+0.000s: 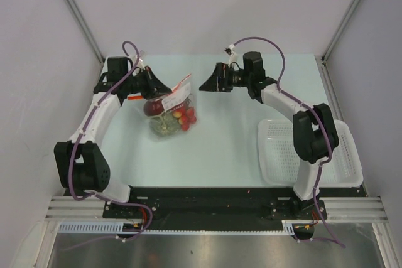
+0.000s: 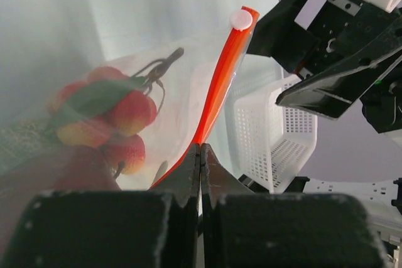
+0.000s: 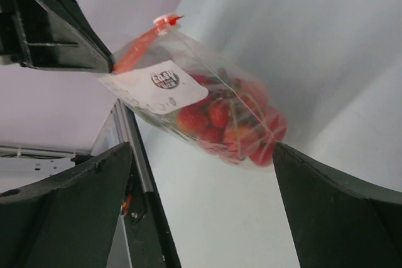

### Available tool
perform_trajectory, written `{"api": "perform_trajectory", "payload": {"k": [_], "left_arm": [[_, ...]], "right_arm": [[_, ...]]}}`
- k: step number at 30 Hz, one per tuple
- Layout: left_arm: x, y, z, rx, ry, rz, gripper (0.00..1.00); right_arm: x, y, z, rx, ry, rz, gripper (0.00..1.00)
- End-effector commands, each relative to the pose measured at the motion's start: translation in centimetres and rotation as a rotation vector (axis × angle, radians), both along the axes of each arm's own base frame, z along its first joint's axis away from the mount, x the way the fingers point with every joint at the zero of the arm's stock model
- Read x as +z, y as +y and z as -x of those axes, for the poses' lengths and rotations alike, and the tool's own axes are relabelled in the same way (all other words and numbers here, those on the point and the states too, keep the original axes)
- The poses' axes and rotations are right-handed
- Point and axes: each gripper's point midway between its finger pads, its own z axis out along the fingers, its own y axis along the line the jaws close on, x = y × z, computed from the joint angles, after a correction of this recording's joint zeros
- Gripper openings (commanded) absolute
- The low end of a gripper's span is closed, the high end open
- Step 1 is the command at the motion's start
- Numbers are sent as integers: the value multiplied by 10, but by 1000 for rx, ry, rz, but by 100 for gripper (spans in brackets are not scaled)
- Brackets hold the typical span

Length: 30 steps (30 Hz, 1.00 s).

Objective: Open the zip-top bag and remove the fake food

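Two grippers at one zip-top bag (image 1: 169, 114), mouth seemingly sealed: opening step in hand, nothing out yet.
Pinched partway along its red-orange zip strip (image 2: 217, 98) by the left gripper (image 2: 200, 155), with jaws pressed together; hanging at about 10 o'clock from table centre, fake food (image 1: 171, 118) bunched inside. Faced from 3 o'clock by the right gripper (image 1: 207, 84), spread wide and apart from the bag. Next, probably: closing on the white slider tab (image 2: 240, 19) at the strip's far end, then drawing along the strip against the left hold. Around: pale grey walls (image 1: 207, 4), pale green table (image 1: 220, 149), white mesh basket (image 1: 276, 149) at 4 o'clock.
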Motion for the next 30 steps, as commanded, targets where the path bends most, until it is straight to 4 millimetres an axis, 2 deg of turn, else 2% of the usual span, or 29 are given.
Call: {"api": "perform_trajectory", "payload": {"k": [1,5,11,13,14,16,18,19,21,23,27,29,30], "left_arm": [[15,-12,17,-23,-36,28,0],[18,-18,22,-41,-47,24,0],[24,-23,21,-70,-67,45,0],[22,-24,19,-82,-66,47,7],[22,-25,20,-96,-65,55,18],[18,-27,16,-114,-67,58,25],[21,-28,13,-126,-80,60,34],[17,-28,11,-131,-74,51,36],[20,-28,6,-137,-96,39,46],[18,-30,1,-154,-92,47,53],[17,-34,-13,-175,-80,67,58],[13,-36,-20,-189,-66,81,60],[18,-38,-24,-196,-86,80,61]], "right_arm": [[29,16,-8,83,-74,-125,100],[38,28,-10,152,-57,-202,100],[37,37,-22,183,-101,-197,100],[36,41,-22,204,-59,-230,100],[37,45,-23,218,-85,-257,100],[41,49,-19,245,-77,-288,100],[34,50,-19,247,-56,-289,100],[33,51,-19,251,-35,-294,98],[30,50,-14,263,-18,-306,95],[36,48,-8,270,-17,-332,91],[43,50,2,297,24,-366,79],[50,51,7,313,33,-395,72],[52,52,9,320,36,-400,65]]}}
